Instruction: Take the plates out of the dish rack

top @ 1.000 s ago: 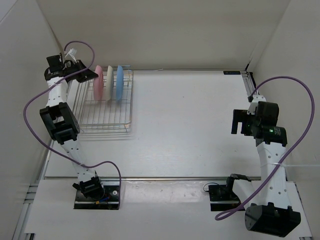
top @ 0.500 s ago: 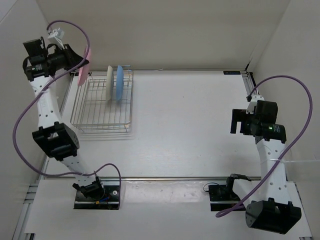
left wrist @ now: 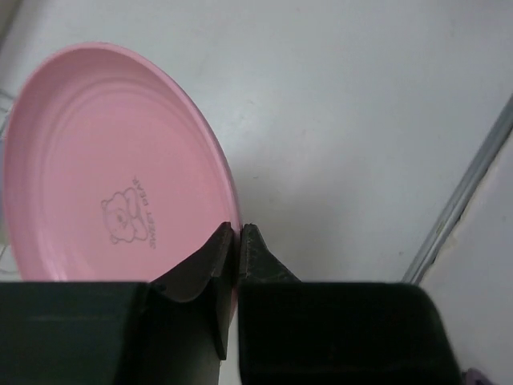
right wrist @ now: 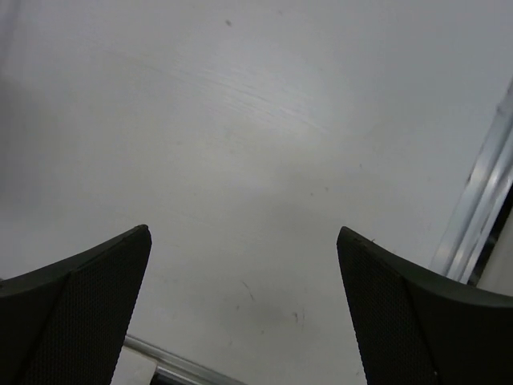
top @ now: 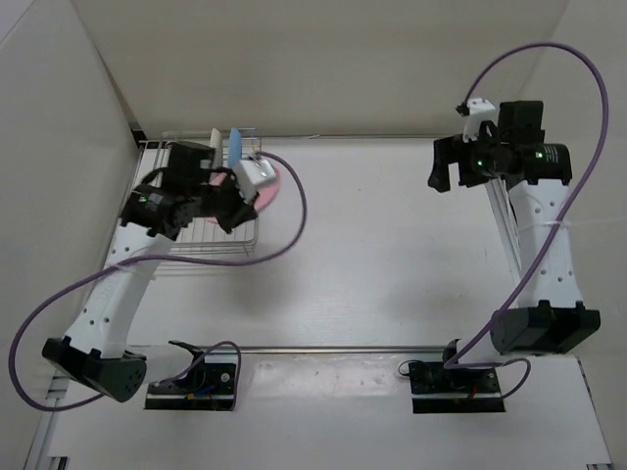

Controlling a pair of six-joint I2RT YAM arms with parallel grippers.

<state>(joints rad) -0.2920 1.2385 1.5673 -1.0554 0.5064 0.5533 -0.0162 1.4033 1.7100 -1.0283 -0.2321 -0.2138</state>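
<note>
My left gripper (left wrist: pixel 235 230) is shut on the rim of the pink plate (left wrist: pixel 120 168), which has a small bear mark at its centre. In the top view the left gripper (top: pixel 241 201) holds the pink plate (top: pixel 271 188) above the right edge of the silver wire dish rack (top: pixel 152 157). The cream-white plate (top: pixel 214 137) and the light blue plate (top: pixel 236 145) stand upright at the back of the rack. My right gripper (top: pixel 440 174) is open and empty, high over the back right of the table; its wrist view (right wrist: pixel 244 233) shows only bare table between the jaws.
White walls close in the table on the left, back and right. A metal rail (top: pixel 372 349) runs along the near edge and another (right wrist: pixel 473 216) along the right side. My left arm and its purple cable (top: pixel 294 211) cover part of the rack.
My left gripper has carried the pink plate from the far left corner rightward across the rack. My right arm has risen and moved to the back of the table.
</note>
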